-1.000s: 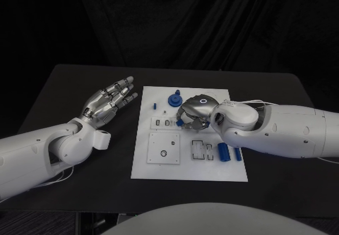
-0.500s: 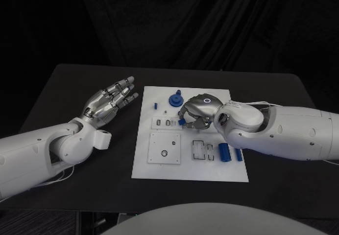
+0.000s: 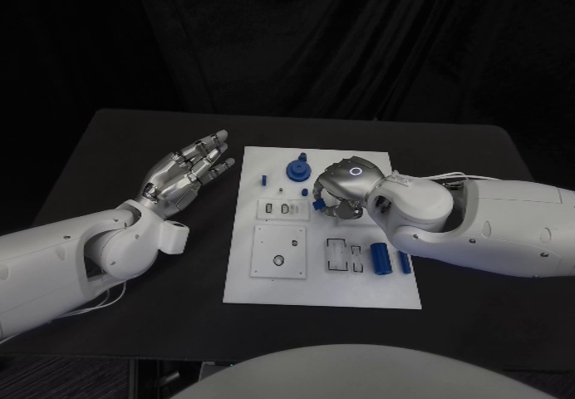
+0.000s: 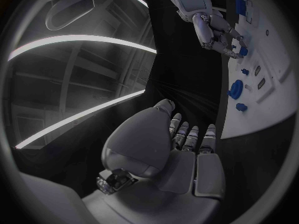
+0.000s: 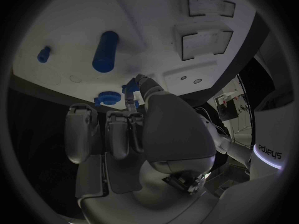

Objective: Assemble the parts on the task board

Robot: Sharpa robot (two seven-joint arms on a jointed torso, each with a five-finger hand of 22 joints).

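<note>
The white task board (image 3: 321, 291) lies in the middle of the table. My right hand (image 3: 339, 193) hovers over its far half with fingers curled, and it pinches a small blue part (image 5: 129, 90) between thumb and finger; the same part (image 3: 317, 202) shows just under the fingers from above. A blue gear (image 3: 295, 170) stands on the board just beyond the hand, with a small blue peg (image 3: 262, 178) to its left. Two blue cylinders (image 3: 380, 258) lie near the board's right edge. My left hand (image 3: 186, 174) is held open above the table, left of the board, holding nothing.
A square plate with holes (image 3: 278, 249) and rectangular slots (image 3: 341, 253) occupy the board's near half. My right forearm (image 3: 479, 224) covers the board's right edge. Black table (image 3: 144, 141) surrounds the board.
My right hand has shifted a little to the right and away from me over the board, taking the small blue part with it. The left hand has stayed put.
</note>
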